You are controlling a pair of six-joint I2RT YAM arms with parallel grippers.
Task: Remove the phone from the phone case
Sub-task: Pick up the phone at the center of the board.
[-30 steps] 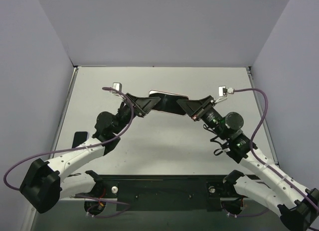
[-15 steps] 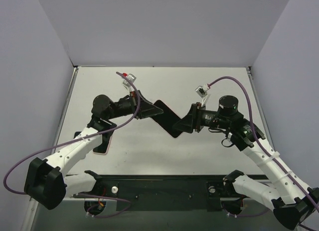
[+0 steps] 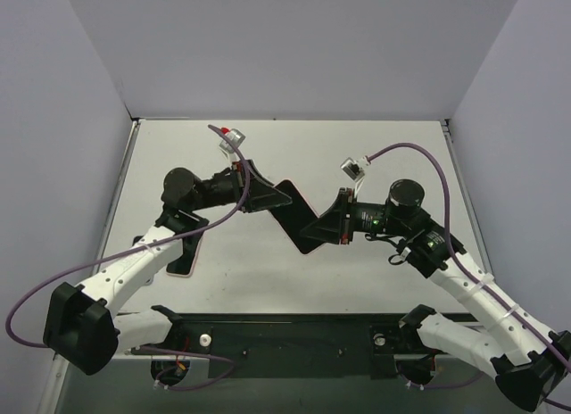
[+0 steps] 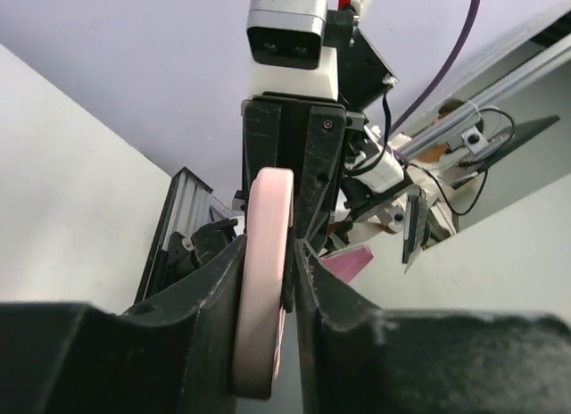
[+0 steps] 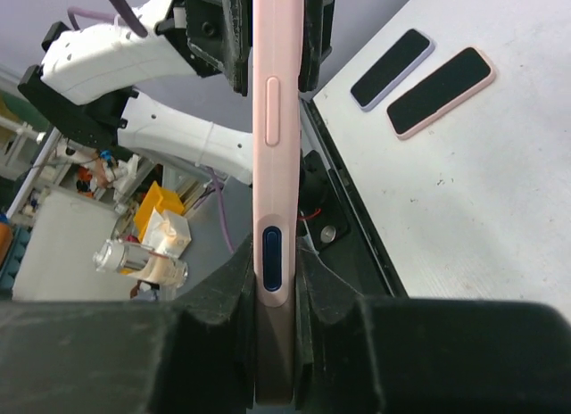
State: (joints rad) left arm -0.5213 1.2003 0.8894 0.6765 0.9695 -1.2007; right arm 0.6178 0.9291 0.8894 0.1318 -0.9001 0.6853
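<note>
Near the table's [image 3: 375, 146] front edge, two dark slabs lie flat and close together under the left arm, a lilac-rimmed slab [image 5: 393, 68] and a pink-rimmed slab [image 5: 442, 90], neither in play.

Above the middle of the table we see the phone [image 3: 297, 216] in its pink phone case [image 5: 272, 155], held clear of the surface between both arms. Its long axis runs roughly from 5 o'clock to 11 o'clock in the overhead view. The right gripper [image 3: 310, 232] reaches in from 3 o'clock and pinches the nearer end, fingers [image 5: 223, 298] pressed against the two broad faces (the case's edge, with a long side button and a dark oval key, faces its camera). The left gripper [image 3: 284, 197] comes in from 9 o'clock and has its fingers open around the farther end, the rounded pink rim [image 4: 265, 280] loose between them.

Neither arm is the nearer: each owns one end. We judge that peeling must start from one of these ends.

We can read no brand, label or lettering on anything.
</note>
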